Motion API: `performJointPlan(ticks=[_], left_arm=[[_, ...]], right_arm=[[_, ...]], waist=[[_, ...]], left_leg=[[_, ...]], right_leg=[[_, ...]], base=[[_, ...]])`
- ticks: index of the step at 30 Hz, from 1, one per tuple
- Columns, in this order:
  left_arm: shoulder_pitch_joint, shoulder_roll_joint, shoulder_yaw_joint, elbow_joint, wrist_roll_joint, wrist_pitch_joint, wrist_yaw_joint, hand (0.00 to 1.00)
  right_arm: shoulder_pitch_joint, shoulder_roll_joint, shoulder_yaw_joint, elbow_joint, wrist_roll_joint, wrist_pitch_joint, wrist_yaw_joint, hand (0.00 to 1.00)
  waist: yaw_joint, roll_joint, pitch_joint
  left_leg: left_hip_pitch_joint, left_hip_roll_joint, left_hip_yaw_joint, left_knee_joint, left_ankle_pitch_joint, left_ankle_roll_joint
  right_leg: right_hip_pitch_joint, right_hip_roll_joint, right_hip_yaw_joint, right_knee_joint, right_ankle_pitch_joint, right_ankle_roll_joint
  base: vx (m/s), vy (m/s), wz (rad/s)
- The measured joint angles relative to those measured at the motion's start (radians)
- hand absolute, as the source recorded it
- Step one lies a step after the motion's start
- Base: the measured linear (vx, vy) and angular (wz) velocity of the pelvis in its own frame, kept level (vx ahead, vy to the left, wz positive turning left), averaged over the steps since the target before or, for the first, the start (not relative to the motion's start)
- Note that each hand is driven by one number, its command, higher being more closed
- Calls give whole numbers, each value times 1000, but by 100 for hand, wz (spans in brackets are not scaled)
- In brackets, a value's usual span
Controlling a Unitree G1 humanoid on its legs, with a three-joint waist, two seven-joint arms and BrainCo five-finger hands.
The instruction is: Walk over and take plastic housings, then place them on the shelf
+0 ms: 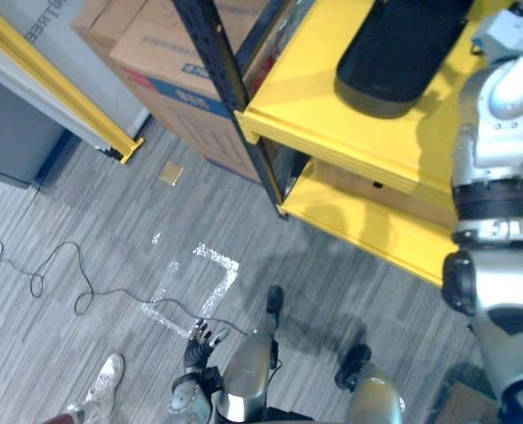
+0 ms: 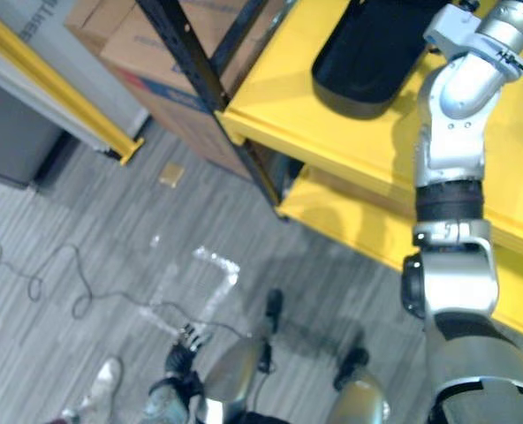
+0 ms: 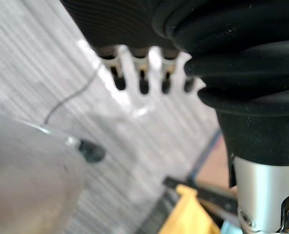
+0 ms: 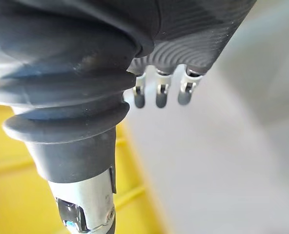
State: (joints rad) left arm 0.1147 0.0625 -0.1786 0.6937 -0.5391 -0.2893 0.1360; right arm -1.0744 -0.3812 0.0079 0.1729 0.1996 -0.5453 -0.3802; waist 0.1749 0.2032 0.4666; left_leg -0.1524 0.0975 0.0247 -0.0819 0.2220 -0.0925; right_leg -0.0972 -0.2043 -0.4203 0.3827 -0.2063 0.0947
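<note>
Floor: grey striped carpet (image 1: 85, 221) spreads below you, with a square of pale tape marks (image 1: 216, 256) on it and a person's white shoe (image 1: 105, 378) at the near left
Shelf: yellow shelf boards (image 1: 332, 106) sit on a black metal upright (image 1: 235, 88); brown cardboard boxes (image 1: 147, 44) stand just behind it on the left
Housing: your black plastic housing (image 1: 403, 53) lies on the upper yellow board, with no hand on it
Left side: your left robot hand (image 1: 198, 346) hangs low over the carpet, its fingers (image 3: 130, 73) loosely straight and holding nothing
Right side: your right arm reaches up across the yellow boards, just right of the housing; the right robot hand (image 4: 193, 29) has relaxed fingers (image 4: 158, 95) with nothing between them
</note>
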Motion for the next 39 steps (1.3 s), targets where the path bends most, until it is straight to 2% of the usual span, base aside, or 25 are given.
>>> performJointPlan(ticks=[2, 4, 7, 9, 10, 13, 17, 22, 28, 32, 36, 39], left_arm=[[3, 1, 22, -6, 2, 1, 1, 0], [6, 2, 59, -7, 8, 3, 4, 0], [10, 1, 92, -15, 22, 7, 13, 0], [19, 1, 106, -16, 38, 7, 17, 0], [26, -1, 114, -15, 39, 6, 17, 0], [37, -2, 126, -15, 39, 0, 19, 0], [44, 9, 124, -12, 39, -3, 40, 0], [43, 18, 115, -8, 36, -20, 57, 0], [41, 47, 77, -6, 35, -22, 59, 0], [41, 48, 74, -6, 34, -22, 59, 0], [40, 50, 66, -6, 34, -21, 59, 0], [35, 55, 54, -7, 35, -15, 61, 0]], right_arm=[[67, 44, 52, -79, 23, 69, 92, 100], [186, 108, 161, -162, 55, 179, 220, 100], [320, 156, 319, -258, 84, 320, 332, 100], [358, 177, 380, -269, 106, 378, 374, 100], [388, 194, 420, -271, 190, 438, 423, 100], [416, 205, 468, -270, 236, 484, 469, 100], [420, 232, 526, -228, 224, 483, 488, 100], [419, 247, 536, -128, 136, 472, 420, 100], [386, 274, 504, -8, -48, 393, 271, 100], [319, 284, 394, 109, -179, 356, 127, 100], [298, 280, 332, 121, -199, 327, 48, 100], [276, 276, 324, 122, -225, 325, 10, 100]], waist=[[-2, -13, 8], [-26, -42, 27], [-34, -78, 28], [-35, -98, 26], [-41, -110, 27], [-41, -120, 25], [-41, -125, 24], [-40, -141, 20], [-41, -144, 20], [-37, -144, 20], [-35, -143, 21], [-36, -143, 21]], left_leg=[[18, 10, 24, 0, -5, -3], [50, 17, 39, 0, -13, -1], [55, 22, 56, 0, -28, 4], [55, 23, 71, 0, -32, 8], [57, 18, 74, 0, -37, 14], [55, 12, 80, 0, -41, 21], [45, 9, 89, 0, -42, 22], [19, 9, 86, 0, -41, 21], [10, 7, 76, 0, -38, 21], [8, 4, 70, 0, -39, 21], [8, -1, 66, 0, -39, 21], [8, -1, 63, 0, -39, 22]], right_leg=[[9, 11, 17, -9, 6, -2], [42, 19, 19, -29, 15, -3], [50, 30, 33, -59, 35, 1], [50, 32, 39, -79, 48, 2], [61, 33, 39, -100, 60, 7], [65, 30, 42, -121, 73, 15], [63, 31, 51, -152, 93, 19], [44, 32, 50, -158, 97, 19], [46, 33, 42, -161, 107, 21], [46, 33, 38, -157, 105, 20], [46, 31, 36, -147, 98, 19], [46, 30, 35, -143, 95, 17]], base=[[3, -32, -32], [4, -42, -19], [1, -2, -15], [8, 27, -16], [10, 22, -4], [1, 11, -1], [7, 17, -4], [27, -15, 4], [68, -38, 5], [26, -17, 4], [5, -14, 3], [0, 0, 0]])
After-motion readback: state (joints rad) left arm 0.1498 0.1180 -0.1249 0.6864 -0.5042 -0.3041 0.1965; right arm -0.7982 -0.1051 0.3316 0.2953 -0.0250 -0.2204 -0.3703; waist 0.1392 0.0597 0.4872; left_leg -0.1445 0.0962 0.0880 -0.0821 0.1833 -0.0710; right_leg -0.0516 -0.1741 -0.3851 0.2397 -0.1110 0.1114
